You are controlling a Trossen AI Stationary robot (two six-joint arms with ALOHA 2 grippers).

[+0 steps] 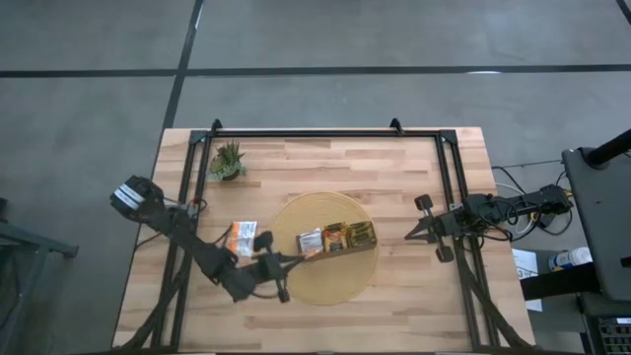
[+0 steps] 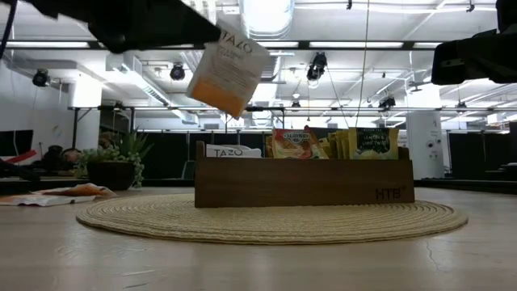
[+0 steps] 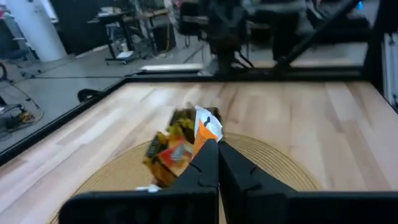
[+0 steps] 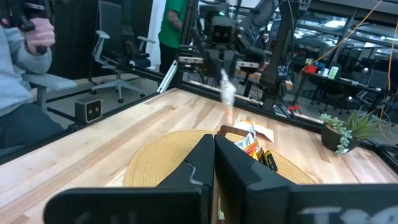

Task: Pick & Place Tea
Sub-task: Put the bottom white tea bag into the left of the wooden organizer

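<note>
Above wooden table, left gripper apparently pinching white-and-orange tea sachet; right gripper idle, fingers together.

White-and-orange sachet aloft, dark brown tray on a tan woven mat; yellow-green sachets at its right end, green spiky plant far left, pale striped wood table.

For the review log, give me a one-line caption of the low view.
Left gripper holds a white-and-orange tea bag in the air above the wooden tray of tea on a round woven mat.
</note>
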